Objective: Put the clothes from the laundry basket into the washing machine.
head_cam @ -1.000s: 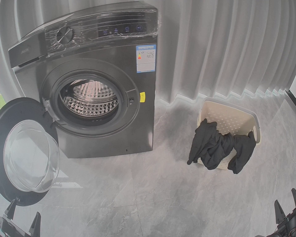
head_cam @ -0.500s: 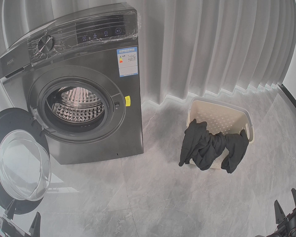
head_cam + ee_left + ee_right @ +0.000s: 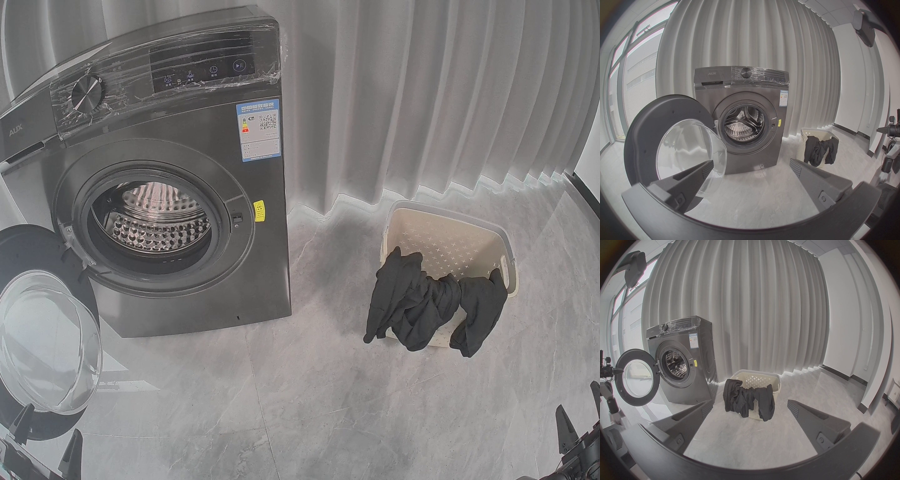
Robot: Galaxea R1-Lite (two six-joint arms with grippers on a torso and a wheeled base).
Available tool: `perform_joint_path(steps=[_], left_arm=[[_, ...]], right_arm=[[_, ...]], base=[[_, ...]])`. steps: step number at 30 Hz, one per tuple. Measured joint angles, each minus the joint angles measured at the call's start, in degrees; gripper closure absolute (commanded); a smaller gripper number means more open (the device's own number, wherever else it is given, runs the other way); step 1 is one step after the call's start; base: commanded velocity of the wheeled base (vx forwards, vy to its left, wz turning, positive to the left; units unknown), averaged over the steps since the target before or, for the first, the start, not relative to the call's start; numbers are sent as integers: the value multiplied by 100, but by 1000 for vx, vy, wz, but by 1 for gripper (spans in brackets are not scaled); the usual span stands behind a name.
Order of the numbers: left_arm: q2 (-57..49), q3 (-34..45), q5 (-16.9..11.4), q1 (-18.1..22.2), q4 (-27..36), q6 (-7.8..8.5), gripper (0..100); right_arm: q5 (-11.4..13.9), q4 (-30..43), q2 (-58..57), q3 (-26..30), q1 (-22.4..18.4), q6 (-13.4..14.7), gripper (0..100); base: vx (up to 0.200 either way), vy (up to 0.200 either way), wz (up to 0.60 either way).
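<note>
Black fabric, a bundle of dark clothes [image 3: 431,300], lies draped over the near rim of a cream plastic laundry basket [image 3: 459,240], with sleeves or legs hanging down the outside towards the grey stone-look tiled floor [image 3: 344,406]. The basket stands to the right of a dark grey front-loading washing machine [image 3: 265,262], just in front of a white pleated curtain [image 3: 437,94]. The machine's round glass-windowed door [image 3: 44,340] is swung fully open to the left, leaving the steel drum [image 3: 156,215] exposed.

Both arms sit low and near the robot, well apart from the basket. The left gripper [image 3: 51,422] has its fingers spread with nothing between them, and the right gripper [image 3: 576,397] is likewise spread and empty.

The step in hand appears to be closing in on the basket. The right arm is the nearer one, so it seems the natural choice for the pick. A good grasp would come from above onto the thick bunched middle of the cloth at the rim, not onto a dangling end, which could slip or leave the rest trailing. The lift should clear the rim so the light basket is not dragged along. At the machine, the bundle should go deep into the drum so nothing hangs over the door seal.
</note>
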Motion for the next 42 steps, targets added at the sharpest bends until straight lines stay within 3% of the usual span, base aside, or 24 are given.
perform_joint_path(steps=[6, 15, 24, 36, 42], left_arm=[[2, 0, 2, 0, -2, 2, 0], [2, 0, 2, -5, 0, 7, 0], [2, 0, 2, 0, -2, 7, 0], [2, 0, 5, 0, 0, 7, 0], [5, 0, 5, 0, 0, 5, 0]], right_arm=[[0, 0, 2, 0, 0, 0, 0], [0, 0, 5, 0, -1, -2, 0], [-2, 0, 7, 0, 0, -4, 0], [0, 2, 9, 0, 0, -6, 0], [-2, 0, 11, 0, 0, -11, 0]], base=[[0, 0, 0], [0, -200, 0], [0, 0, 0], [200, 0, 0], [0, 0, -200]])
